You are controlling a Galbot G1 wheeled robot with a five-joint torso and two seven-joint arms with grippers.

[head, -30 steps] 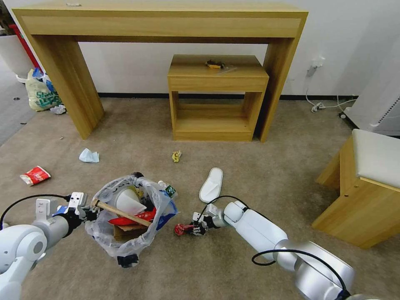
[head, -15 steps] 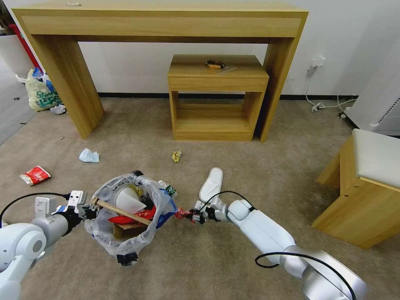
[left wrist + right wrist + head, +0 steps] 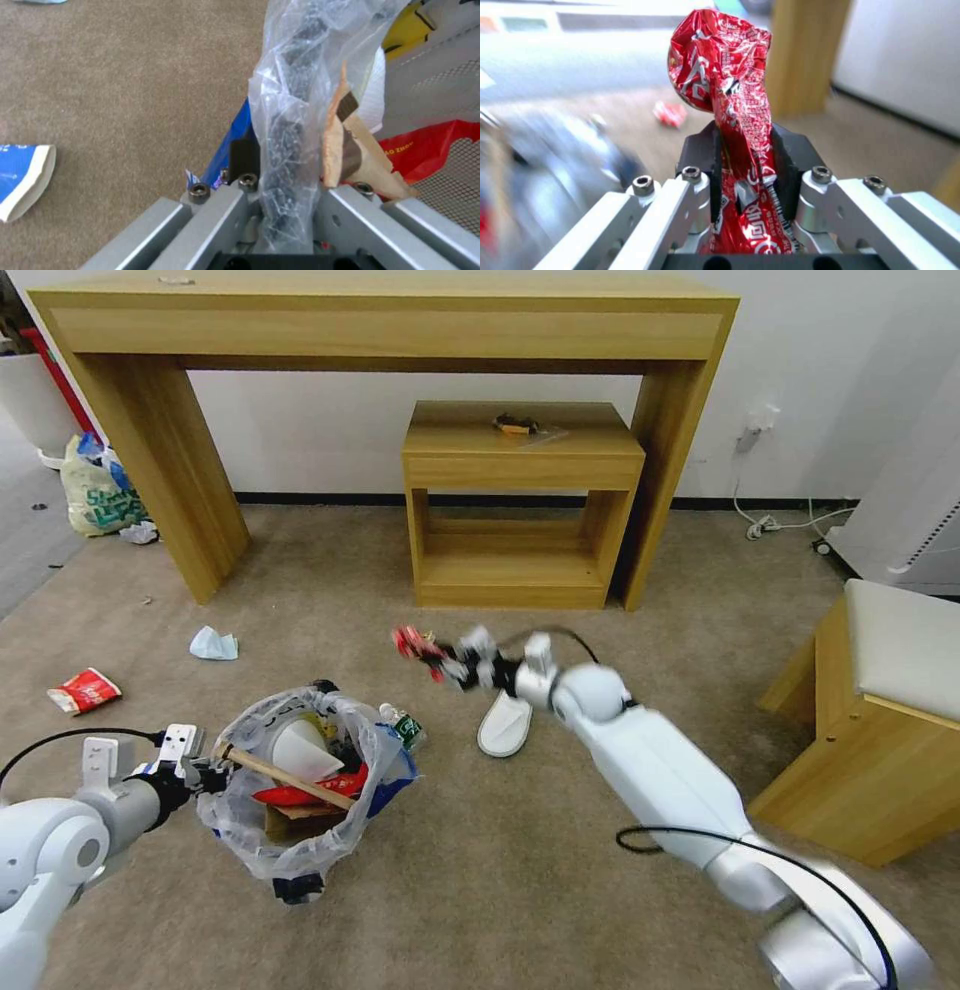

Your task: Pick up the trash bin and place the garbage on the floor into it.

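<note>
The trash bin hangs low at about ten o'clock from where the robot stands, just above the carpet, and it is already quite full. The left gripper is pinched tight on the bin's rim, with the clear plastic bag squashed between its jaws. Inside the bin I can see a wooden stick, a white cup, something red and some brown cardboard. The right gripper is up in the air at about twelve o'clock, past the far side of the bin, and it is clamped on a crushed red Coke can. So the step going on now looks like carrying that can to the bin. Next, I think, the can needs to be brought right over the bin's open mouth, and only then should the jaws let go, or it may land on the carpet. There is more to pick up after that: a white slipper at one o'clock just under the right arm, a crumpled tissue at ten o'clock, a crushed red carton at nine o'clock, and a small yellow scrap partly hidden behind the can.
</note>
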